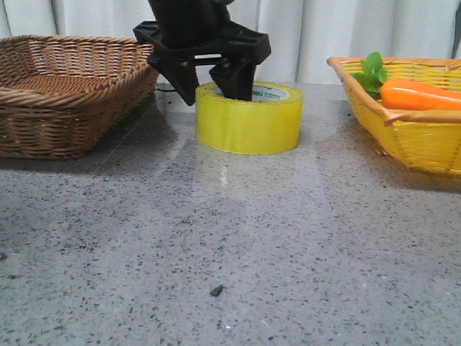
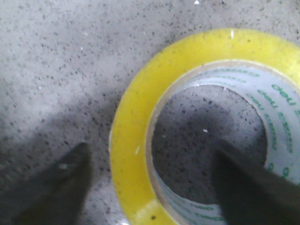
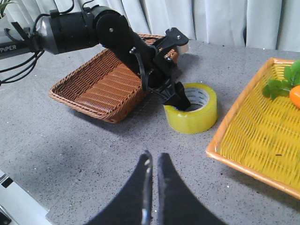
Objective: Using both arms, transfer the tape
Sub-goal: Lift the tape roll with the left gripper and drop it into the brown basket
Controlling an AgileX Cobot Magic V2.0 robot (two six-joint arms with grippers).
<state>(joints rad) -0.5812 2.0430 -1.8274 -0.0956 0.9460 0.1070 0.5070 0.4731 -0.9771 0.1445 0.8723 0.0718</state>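
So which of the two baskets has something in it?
The yellow basket on the right: it holds a carrot with green leaves. The brown wicker basket on the left shows nothing inside.

Pincer (image 2: 150, 187) astride tape (image 2: 129, 140) wall

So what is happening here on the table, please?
The left hand is lowered onto the roll of yellow tape, which stands on the grey table between the brown wicker basket and the yellow basket holding a carrot. Its fingers are spread, one inside the core and one outside the wall, not closed on it. The right hand hangs above the table, fingers almost together, holding nothing.
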